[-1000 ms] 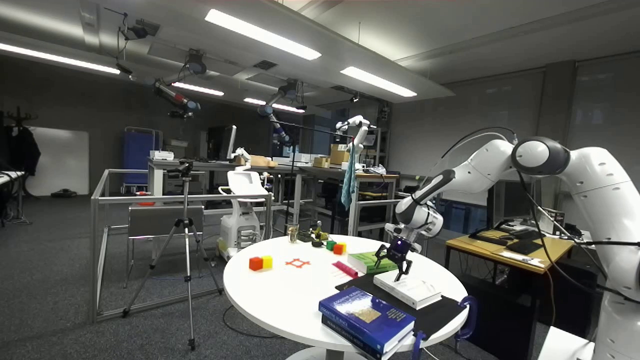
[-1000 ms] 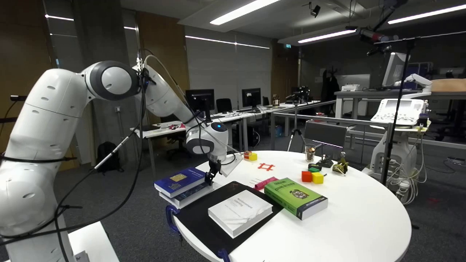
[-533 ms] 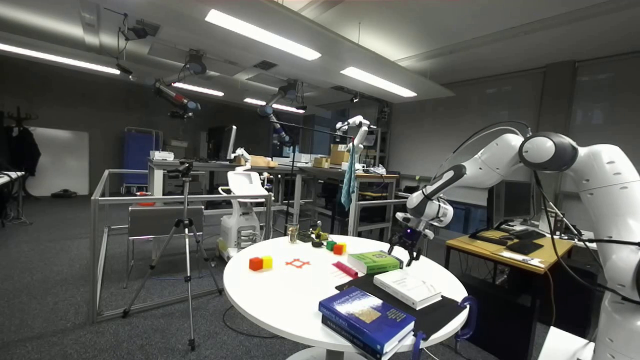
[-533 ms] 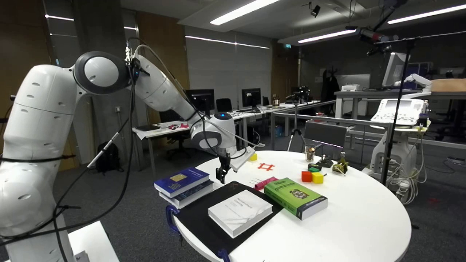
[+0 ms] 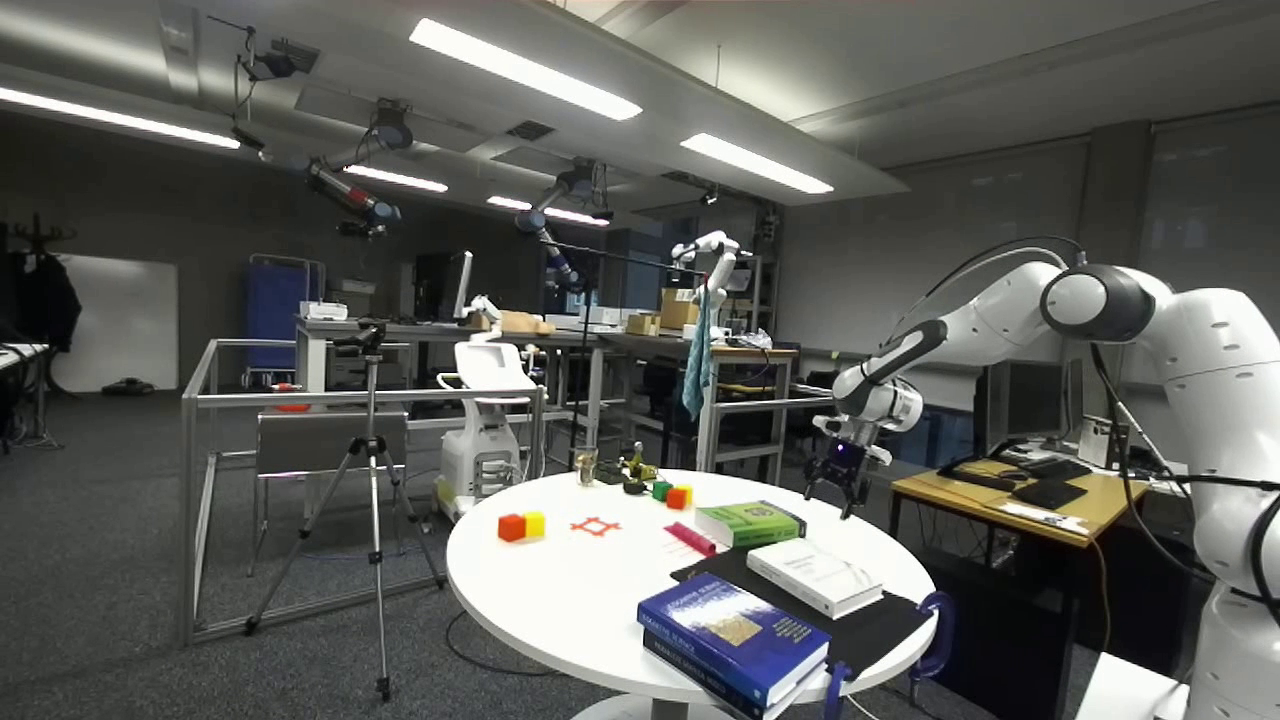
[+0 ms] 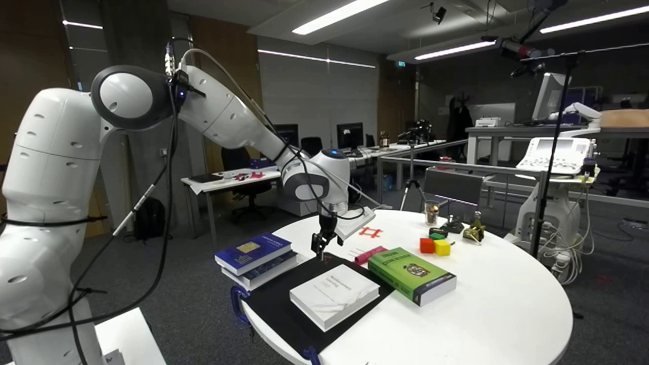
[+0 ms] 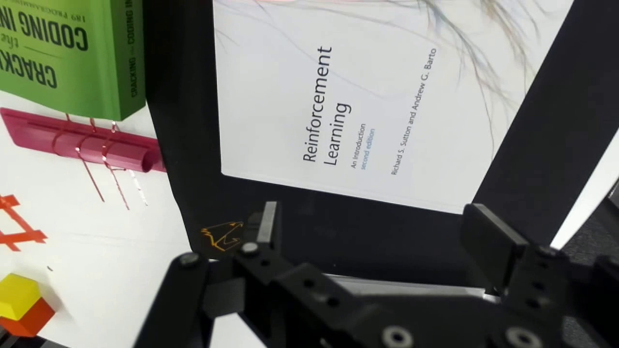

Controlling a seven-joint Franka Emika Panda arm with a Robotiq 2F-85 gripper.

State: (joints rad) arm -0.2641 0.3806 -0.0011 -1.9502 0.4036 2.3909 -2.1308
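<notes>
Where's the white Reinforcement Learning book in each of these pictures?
In an exterior view: white book, low, right of centre.
In an exterior view: white book, low, near the middle.
In the wrist view: white book, top, just right of centre.
Shared landmark: green book, near it in all three.

Ceiling lights burn out to plain white in both exterior views, while the back wall and carpet sink into dimness. The table comes up bright; the blue book wears a patch of glare in an exterior view, its small lettering soft. In the wrist view the white book is well lit, its print crisp. The gripper shows near black, and a faint shadow lies beside the blocks.
</notes>
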